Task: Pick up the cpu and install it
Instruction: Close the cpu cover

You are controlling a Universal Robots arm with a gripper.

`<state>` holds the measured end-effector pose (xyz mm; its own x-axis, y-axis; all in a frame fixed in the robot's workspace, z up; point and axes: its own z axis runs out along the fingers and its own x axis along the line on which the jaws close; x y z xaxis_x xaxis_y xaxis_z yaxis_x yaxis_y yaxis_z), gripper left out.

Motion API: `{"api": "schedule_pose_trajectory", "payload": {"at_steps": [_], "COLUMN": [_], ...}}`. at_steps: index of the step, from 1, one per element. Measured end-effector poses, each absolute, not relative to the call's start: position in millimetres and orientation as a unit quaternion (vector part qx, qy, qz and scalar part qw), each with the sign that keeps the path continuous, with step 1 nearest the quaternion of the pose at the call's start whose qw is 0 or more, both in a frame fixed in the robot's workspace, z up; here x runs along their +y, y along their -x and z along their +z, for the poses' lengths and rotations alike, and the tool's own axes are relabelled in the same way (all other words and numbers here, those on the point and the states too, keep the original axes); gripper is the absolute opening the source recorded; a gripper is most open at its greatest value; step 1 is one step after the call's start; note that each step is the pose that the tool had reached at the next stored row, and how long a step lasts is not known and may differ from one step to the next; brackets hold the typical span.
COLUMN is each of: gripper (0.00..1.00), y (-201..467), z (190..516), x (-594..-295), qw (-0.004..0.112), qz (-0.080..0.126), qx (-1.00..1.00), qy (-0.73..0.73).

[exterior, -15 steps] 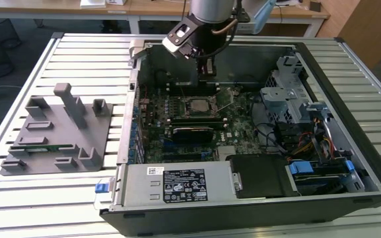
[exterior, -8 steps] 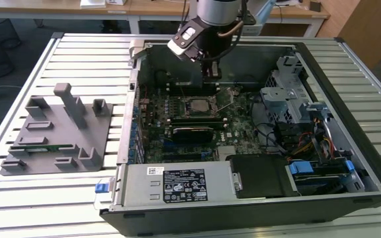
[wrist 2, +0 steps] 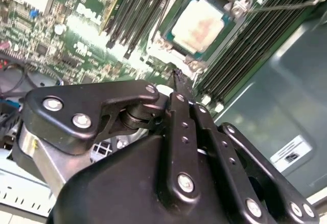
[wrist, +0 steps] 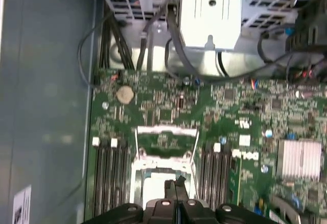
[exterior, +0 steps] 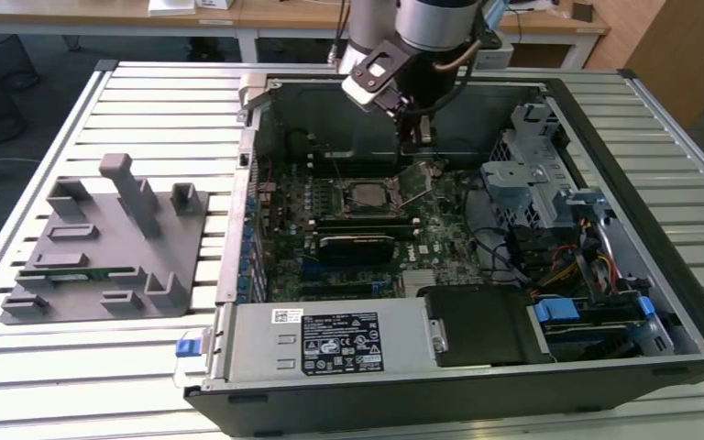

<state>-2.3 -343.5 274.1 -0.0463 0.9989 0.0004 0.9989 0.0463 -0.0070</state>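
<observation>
Hovering inside the open computer case (exterior: 645,174), the hand (wrist 2: 179,81) has its two fingers pressed together with nothing between them, their tips just beside the socket (wrist 2: 164,44) on the motherboard (exterior: 327,252). The cpu (wrist 2: 196,23) lies in that socket, silver top up and apart from the fingers; in the exterior view it is the pale square (exterior: 368,193) at mid-board, below the hand (exterior: 422,145).

My judgement is that the chip looks placed but not clamped: the thin retention lever (wrist 2: 286,3) stands away from the frame. If the chip sits slightly askew, a push from the clenched fingers could bend the socket contacts. A sideways drift could also strike the memory slots (wrist 2: 138,4) close by.

As for writing, a white logo is printed on the board, a black label sits on the silver-grey cover (exterior: 340,341) at the case's near end, and a small sticker (wrist 2: 292,152) is on the case wall. I leave these unread.

The grey fixture (exterior: 107,247) rests on the slatted desk (exterior: 34,367), well apart.
</observation>
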Motion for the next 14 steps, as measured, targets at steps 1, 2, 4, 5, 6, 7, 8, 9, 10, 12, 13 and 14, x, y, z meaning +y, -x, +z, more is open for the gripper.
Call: {"api": "schedule_pose_trajectory", "payload": {"at_steps": [1, 2, 4, 5, 6, 7, 8, 9, 10, 12, 13, 14], "gripper": [0.11, 0.11, 0.11, 0.11, 0.11, 0.11, 0.11, 0.11, 0.11, 0.11, 0.11, 0.11], "y": [-0.1, -2.0, -4.3, -5.0, -6.0, -7.9, -11.2, -15.1, -19.2, -25.8, -28.3, -30.8], "z": [273.7, 273.2, 271.7, 271.0, 270.2, 269.4, 268.8, 268.3, 267.6, 266.5, 266.1, 265.7], "x": [-343.5, -343.5, -343.4, -343.5, -343.5, -343.4, -343.4, -343.3, -343.2, -342.8, -342.6, -342.4], "qw": [0.002, 0.002, -0.001, -0.002, -0.004, -0.004, -0.004, -0.004, -0.004, -0.004, -0.004, -0.004], "qz": [0.002, 0.002, -0.001, -0.002, -0.003, -0.004, -0.004, -0.004, -0.004, -0.004, -0.004, -0.004], "qx": [-0.723, -0.724, -0.724, -0.725, -0.726, -0.726, -0.727, -0.727, -0.727, -0.727, -0.727, -0.727], "qy": [0.690, 0.690, 0.689, 0.689, 0.688, 0.687, 0.687, 0.687, 0.687, 0.686, 0.686, 0.687]}}
